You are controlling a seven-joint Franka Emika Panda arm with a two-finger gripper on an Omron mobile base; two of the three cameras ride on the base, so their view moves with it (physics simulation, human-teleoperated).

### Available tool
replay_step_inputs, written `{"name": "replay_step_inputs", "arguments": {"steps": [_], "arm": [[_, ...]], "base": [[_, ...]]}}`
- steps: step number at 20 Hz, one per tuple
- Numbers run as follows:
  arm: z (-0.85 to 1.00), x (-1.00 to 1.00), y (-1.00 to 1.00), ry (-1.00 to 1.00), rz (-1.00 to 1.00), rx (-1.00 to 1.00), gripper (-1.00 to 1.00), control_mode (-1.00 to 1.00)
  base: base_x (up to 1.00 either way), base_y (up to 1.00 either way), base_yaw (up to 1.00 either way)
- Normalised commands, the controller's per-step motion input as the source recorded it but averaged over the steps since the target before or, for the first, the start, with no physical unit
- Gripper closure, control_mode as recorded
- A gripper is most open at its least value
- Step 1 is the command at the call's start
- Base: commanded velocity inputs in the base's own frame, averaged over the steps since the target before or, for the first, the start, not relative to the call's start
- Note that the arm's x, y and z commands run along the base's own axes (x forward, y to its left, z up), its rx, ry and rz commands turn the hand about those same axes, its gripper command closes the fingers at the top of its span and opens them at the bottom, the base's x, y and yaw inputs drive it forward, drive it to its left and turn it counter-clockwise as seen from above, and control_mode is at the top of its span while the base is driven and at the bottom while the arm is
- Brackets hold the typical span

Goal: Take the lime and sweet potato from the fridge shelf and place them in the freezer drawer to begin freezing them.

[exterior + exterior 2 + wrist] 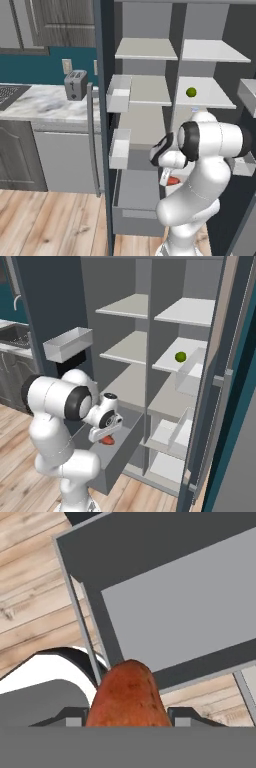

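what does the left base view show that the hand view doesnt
Left base view alone: the lime resting on a fridge shelf, higher shelves, white door bins, and a toaster on the marble counter.

Hand view alone: a close look down into the freezer drawer's bare grey floor, with the sweet potato sitting between the gripper fingertips.

Both: the sweet potato held at the gripper above the open freezer drawer, and the wooden floor.

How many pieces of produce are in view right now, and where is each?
2. The lime sits on the fridge shelf. The sweet potato is held in the gripper above the open freezer drawer. The arm could hide others.
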Motion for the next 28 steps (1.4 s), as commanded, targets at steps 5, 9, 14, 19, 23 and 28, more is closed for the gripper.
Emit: {"name": "replay_step_inputs", "arguments": {"steps": [5,9,14,19,23,28], "arm": [[-0.24,0.23,0.0,0.01,0.12,0.04,1.0,-1.0],[-0.08,0.12,0.0,0.0,0.08,0.03,1.0,-1.0],[-0.21,0.16,0.0,0.0,0.07,0.04,1.0,-1.0],[-0.13,0.21,0.03,0.01,0.05,0.05,1.0,-1.0],[-0.13,0.31,0.12,0.02,0.02,0.03,1.0,-1.0],[-0.12,0.2,0.1,0.01,0.02,0.03,1.0,-1.0]], "base": [[0.0,0.0,0.0],[0.0,0.0,0.0],[0.0,0.0,0.0],[0.0,0.0,0.0],[0.0,0.0,0.0],[0.0,0.0,0.0]]}}
